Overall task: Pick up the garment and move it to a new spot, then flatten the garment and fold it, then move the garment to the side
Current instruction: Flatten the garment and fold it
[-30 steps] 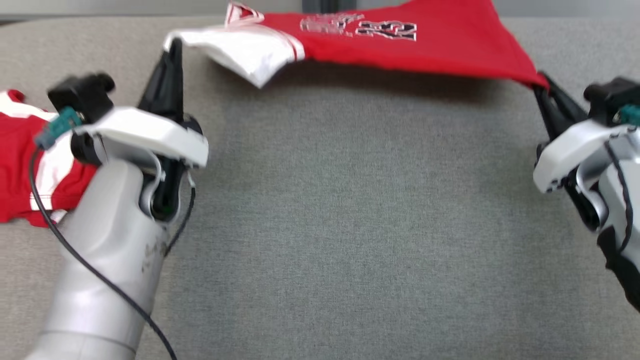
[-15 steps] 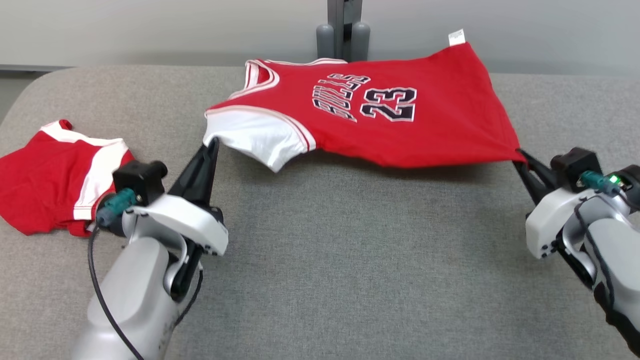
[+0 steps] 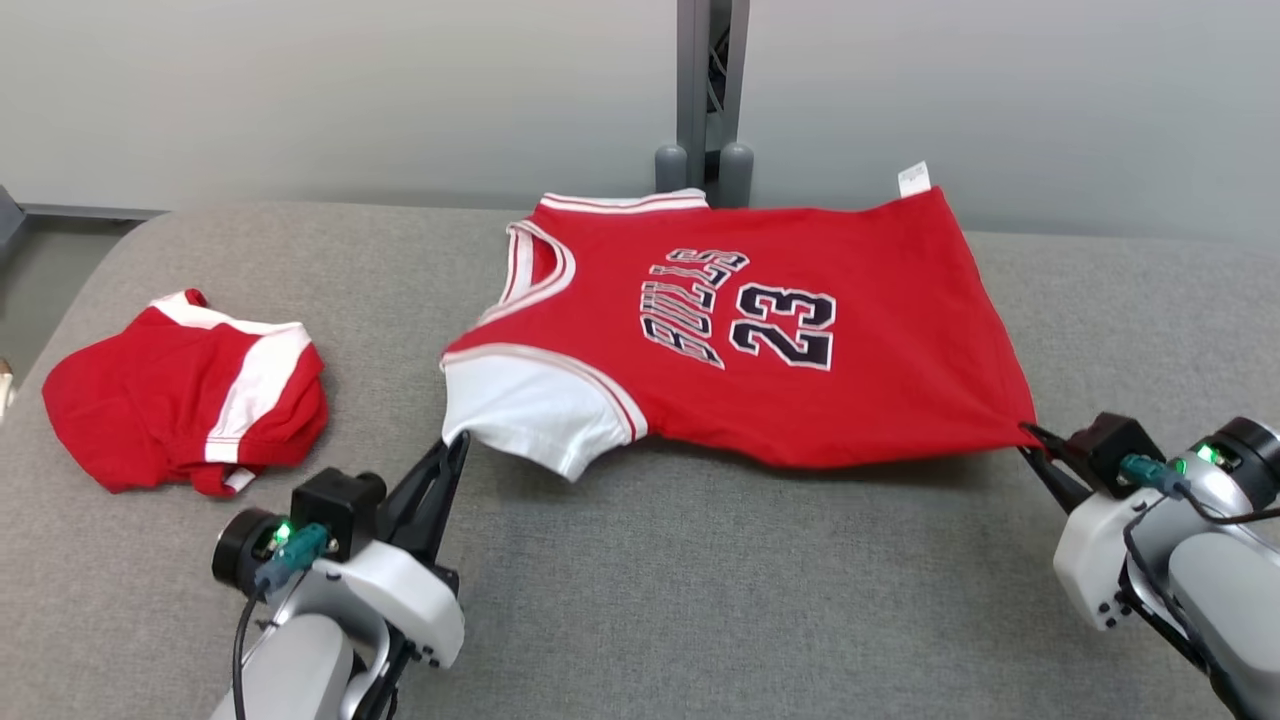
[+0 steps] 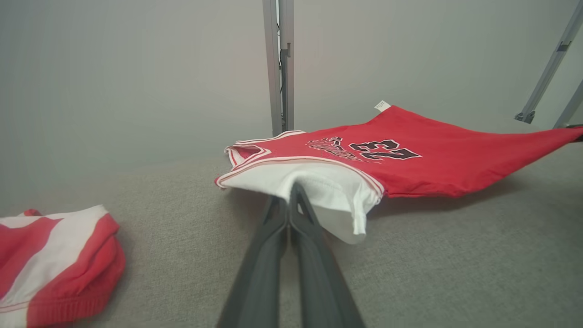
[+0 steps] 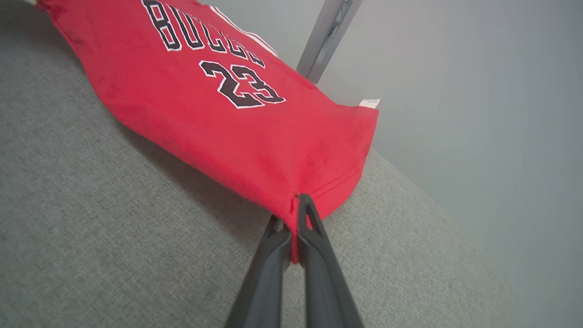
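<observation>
— Holding the jersey [image 3: 800,300] spread between both arms, print up: left fingers [image 4: 273,255] clenched on the white sleeve [image 3: 530,420], right fingers [image 5: 316,255] pinched tight on the near hem corner [image 3: 1010,425].

— And sitting where?

— Over the far middle of the table [image 3: 700,600], just in front of the post [image 3: 705,90]. Lifted clear along the near edge, seemingly down along the far one, though hard to tell.

— Flattening next, then?

— Looks so. Best done by lowering both ends together and level, pulling gently apart to take out the sag, then dragging a touch nearer before letting go.

— Anything to watch?

— Uneven tension, for one: risks bunching the sleeve under the body. Also worth steering well clear of the red-and-white bundle [image 3: 190,400] at the left, and releasing only once flat on the table.
</observation>
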### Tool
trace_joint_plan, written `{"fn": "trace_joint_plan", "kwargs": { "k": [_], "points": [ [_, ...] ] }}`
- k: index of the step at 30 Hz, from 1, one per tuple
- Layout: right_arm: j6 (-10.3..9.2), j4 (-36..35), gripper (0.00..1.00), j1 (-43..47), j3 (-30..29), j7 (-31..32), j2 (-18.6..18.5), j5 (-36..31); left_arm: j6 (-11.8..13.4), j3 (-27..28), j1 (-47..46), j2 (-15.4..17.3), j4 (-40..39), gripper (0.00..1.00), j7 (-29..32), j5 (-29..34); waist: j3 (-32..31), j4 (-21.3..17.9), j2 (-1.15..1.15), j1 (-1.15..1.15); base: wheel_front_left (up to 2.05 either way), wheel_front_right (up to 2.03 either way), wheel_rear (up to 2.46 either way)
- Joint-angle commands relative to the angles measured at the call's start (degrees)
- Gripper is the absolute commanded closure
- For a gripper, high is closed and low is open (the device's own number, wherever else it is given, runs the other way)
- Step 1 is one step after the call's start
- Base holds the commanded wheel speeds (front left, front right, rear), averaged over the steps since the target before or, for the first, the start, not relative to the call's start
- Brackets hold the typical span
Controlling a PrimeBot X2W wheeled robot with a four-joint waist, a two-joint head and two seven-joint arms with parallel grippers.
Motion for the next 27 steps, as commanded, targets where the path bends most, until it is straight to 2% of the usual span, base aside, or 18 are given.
{"fn": "trace_joint_plan", "kwargs": {
  "k": [1,7,17,27],
  "points": [
    [-0.02,-0.01,1.0,0.97,0.77,-0.27,-0.67,0.32,0.29,-0.05,1.31,0.52,-0.77,1.0,-0.16,0.49,-0.91,0.55,0.0,0.0,0.0,0.0,0.0],
    [-0.02,0.5,1.0,2.03,5.28,-0.27,-2.06,1.34,0.97,-1.39,5.86,1.55,-3.25,1.0,-0.16,1.98,-2.56,1.24,0.0,0.0,0.0,0.0,0.0],
    [-0.02,-2.12,1.0,5.95,10.25,0.34,-3.78,9.68,1.33,-3.64,12.27,3.27,-6.62,1.0,2.39,1.65,-4.15,0.81,0.0,0.0,0.0,0.0,0.0],
    [-0.02,-8.75,1.0,7.96,14.92,4.62,-9.0,16.1,2.24,-1.96,18.02,6.17,-10.47,1.0,5.41,-1.4,-4.68,-0.76,0.0,0.0,0.0,0.0,0.0]
  ]
}}
